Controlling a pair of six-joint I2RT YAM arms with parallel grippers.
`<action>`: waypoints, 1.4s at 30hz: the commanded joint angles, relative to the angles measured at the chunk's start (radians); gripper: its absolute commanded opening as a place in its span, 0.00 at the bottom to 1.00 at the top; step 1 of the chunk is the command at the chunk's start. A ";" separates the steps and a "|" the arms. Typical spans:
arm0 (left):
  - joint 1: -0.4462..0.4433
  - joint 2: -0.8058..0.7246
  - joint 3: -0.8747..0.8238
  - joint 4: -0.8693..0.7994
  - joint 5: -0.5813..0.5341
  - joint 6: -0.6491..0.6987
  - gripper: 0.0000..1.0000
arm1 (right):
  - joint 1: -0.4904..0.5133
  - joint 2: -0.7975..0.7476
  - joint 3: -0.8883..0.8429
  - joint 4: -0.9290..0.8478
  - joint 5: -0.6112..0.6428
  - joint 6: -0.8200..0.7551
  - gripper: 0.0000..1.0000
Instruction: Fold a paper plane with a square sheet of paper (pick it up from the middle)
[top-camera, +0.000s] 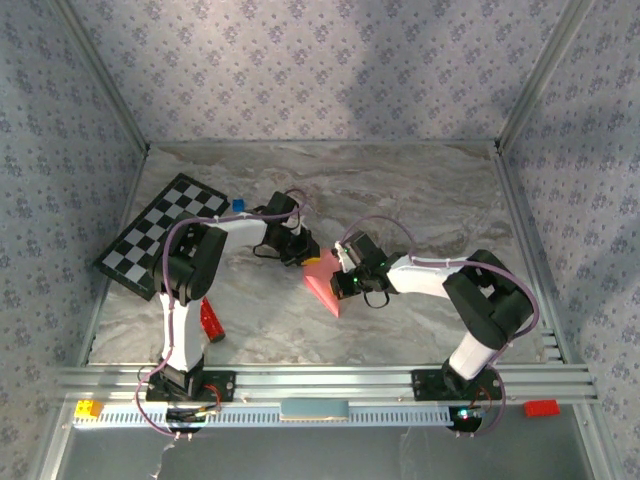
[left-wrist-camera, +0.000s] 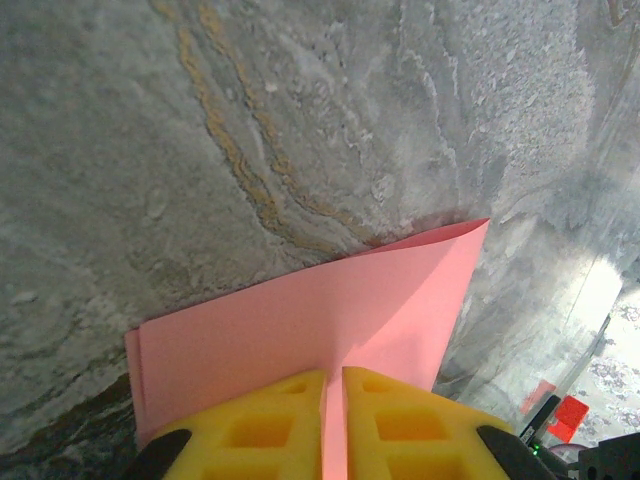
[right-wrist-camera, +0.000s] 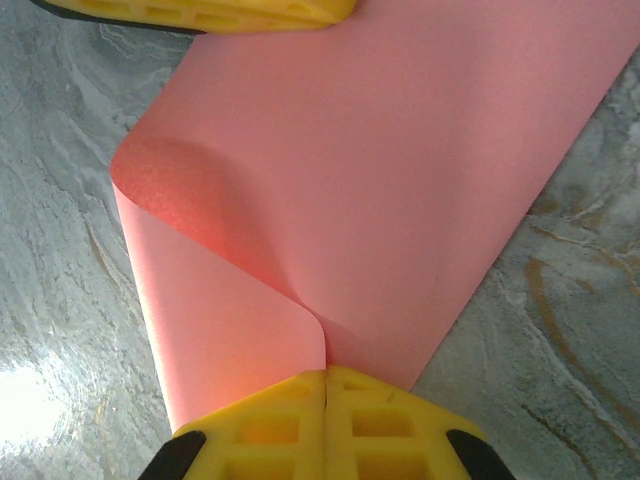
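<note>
Pinching square sheet of paper (top-camera: 322, 284) at centre of table (top-camera: 420, 200): left gripper (left-wrist-camera: 333, 378) clamped far-left edge, right gripper (right-wrist-camera: 325, 375) clamped curled right edge. Sheet ran far-to-near between them, equally near both arms.

Lighting: soft, from overhead, moderate brightness. Top view: soft, broad grey shadows on back wall (top-camera: 360, 90). Right wrist view: 1 white glare patch on table (right-wrist-camera: 30, 400), lower left; paper (right-wrist-camera: 400, 150) curl shaded darker. Left wrist view: washed-out bright strip at right edge.
</note>
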 joint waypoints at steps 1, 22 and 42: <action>-0.008 0.017 0.005 -0.052 -0.007 0.015 0.14 | 0.006 0.025 0.020 -0.023 0.014 -0.016 0.02; -0.005 -0.300 -0.117 0.054 -0.017 -0.022 0.22 | -0.007 0.030 -0.021 0.064 -0.005 0.032 0.02; -0.070 -0.315 -0.431 0.436 0.111 -0.243 0.05 | -0.027 0.036 -0.019 0.069 0.009 0.059 0.02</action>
